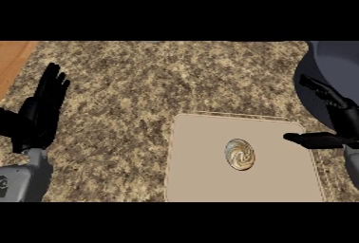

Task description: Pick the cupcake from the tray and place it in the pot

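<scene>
Right hand [329, 124] hovers spread wide beside the tray [203, 180], apart from the cupcake [240, 154]; left hand [42, 110] rests open.

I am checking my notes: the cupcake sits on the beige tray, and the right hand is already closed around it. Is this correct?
Not quite. The head view shows the cupcake on the beige tray, but the right hand is open, beside the cupcake and not touching it.

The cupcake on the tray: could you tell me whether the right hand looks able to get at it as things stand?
Probably yes. The right hand is open beside the tray's right edge, its thumb already over it. Nothing lies between it and the cupcake, which sits uncovered.
</scene>
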Controlling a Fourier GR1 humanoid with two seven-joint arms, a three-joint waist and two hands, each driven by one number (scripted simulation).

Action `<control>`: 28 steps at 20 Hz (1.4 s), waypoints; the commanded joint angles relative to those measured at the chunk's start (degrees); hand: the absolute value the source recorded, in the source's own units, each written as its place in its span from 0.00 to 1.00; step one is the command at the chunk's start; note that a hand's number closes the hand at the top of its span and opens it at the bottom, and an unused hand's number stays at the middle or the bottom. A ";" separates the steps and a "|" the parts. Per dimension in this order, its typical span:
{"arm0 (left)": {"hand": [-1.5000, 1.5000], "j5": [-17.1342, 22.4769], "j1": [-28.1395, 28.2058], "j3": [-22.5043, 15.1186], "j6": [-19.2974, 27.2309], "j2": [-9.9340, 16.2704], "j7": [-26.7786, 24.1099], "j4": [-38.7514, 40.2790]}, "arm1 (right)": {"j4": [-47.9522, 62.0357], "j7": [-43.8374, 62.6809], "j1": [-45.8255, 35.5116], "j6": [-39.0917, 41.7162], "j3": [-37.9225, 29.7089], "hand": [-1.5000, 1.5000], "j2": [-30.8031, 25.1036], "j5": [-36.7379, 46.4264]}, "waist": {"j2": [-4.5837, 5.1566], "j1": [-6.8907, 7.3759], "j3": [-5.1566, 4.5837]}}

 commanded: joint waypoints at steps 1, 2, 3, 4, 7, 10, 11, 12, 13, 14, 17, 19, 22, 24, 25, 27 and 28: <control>0.50 -0.21 1.77 -0.26 1.19 -0.30 3.90 -5.70 | -6.12 4.31 1.20 3.88 2.30 0.00 -3.79 2.71 | -0.25 -0.29 -0.05; 0.50 -0.83 -0.55 -0.10 1.11 -0.40 2.27 -1.48 | -5.70 7.82 -0.90 6.15 3.52 0.00 -6.03 3.50 | -0.14 -0.49 -0.09; 0.50 1.02 -0.18 1.19 0.03 0.55 3.75 -1.75 | -9.46 10.61 1.05 6.97 5.39 0.00 -7.46 4.51 | -0.35 -0.87 -0.14; 0.50 -0.56 -0.55 0.02 0.44 -0.48 1.04 -0.14 | -10.15 14.08 -1.36 8.35 7.77 0.00 -7.75 5.87 | -0.22 -0.73 -0.20; 0.50 -0.59 2.70 -0.53 0.02 -1.25 -0.70 -1.90 | -14.62 22.51 -2.89 11.41 11.82 0.00 -10.73 9.08 | -0.41 -0.23 -0.27; 0.50 -1.28 0.33 -0.29 1.05 -0.75 1.67 -1.62 | -20.57 30.11 -4.78 15.23 14.52 0.00 -13.86 11.26 | -0.42 -0.64 -0.25; 0.50 -1.80 0.84 -0.48 1.57 -1.07 1.54 -2.34 | -22.68 32.45 -3.62 14.21 16.78 0.00 -11.92 12.97 | -0.38 -0.55 -0.18; 0.50 -0.07 0.96 -0.14 0.03 -0.66 2.68 -2.89 | -21.82 35.08 -6.27 15.25 17.86 0.00 -11.82 14.42 | -0.24 0.19 -0.18; 0.50 -1.13 3.26 -0.53 0.73 -2.06 -0.46 -2.13 | -25.61 36.85 -4.18 16.16 18.50 0.00 -12.07 14.24 | -0.30 -0.45 -0.17; 0.50 -0.61 2.44 -0.03 -1.04 -0.75 -1.24 -1.17 | -25.36 42.55 -7.91 16.69 21.23 0.00 -9.24 15.31 | -0.15 0.28 -0.23; 0.50 0.45 -1.23 1.62 -0.85 0.55 3.75 -2.25 | -28.24 48.21 -6.20 19.53 21.82 0.00 -7.52 14.87 | -0.10 -0.25 -0.09; 0.50 -0.75 2.58 0.40 -0.25 -0.73 4.73 -7.02 | -30.80 47.66 -2.54 20.23 19.76 0.00 -7.40 16.55 | -0.13 -0.33 -0.04; 0.50 -0.43 3.79 2.28 -2.21 -0.87 -0.71 -3.04 | -35.20 56.70 -4.50 23.32 19.10 0.00 -3.25 14.06 | -0.09 -0.33 -0.07; 0.50 -1.49 0.44 2.69 -1.72 -0.65 1.26 -2.04 | -30.48 53.79 -3.69 21.71 20.64 0.00 1.25 19.67 | 0.00 -0.27 -0.04; 0.50 -2.69 2.54 0.84 -0.40 -2.79 1.21 -3.31 | -35.84 54.30 1.05 21.59 20.71 0.00 -0.02 20.02 | -0.07 -0.49 -0.04; 0.50 -2.34 4.86 1.93 -1.53 -1.89 2.06 -7.08 | -34.38 52.67 1.39 23.51 19.40 0.00 0.31 22.67 | -0.07 -0.29 -0.03; 0.50 -1.23 -2.01 2.58 -2.40 -1.67 2.97 -1.15 | -32.20 54.12 -0.63 23.59 19.98 0.00 2.42 23.70 | 0.02 -0.44 -0.03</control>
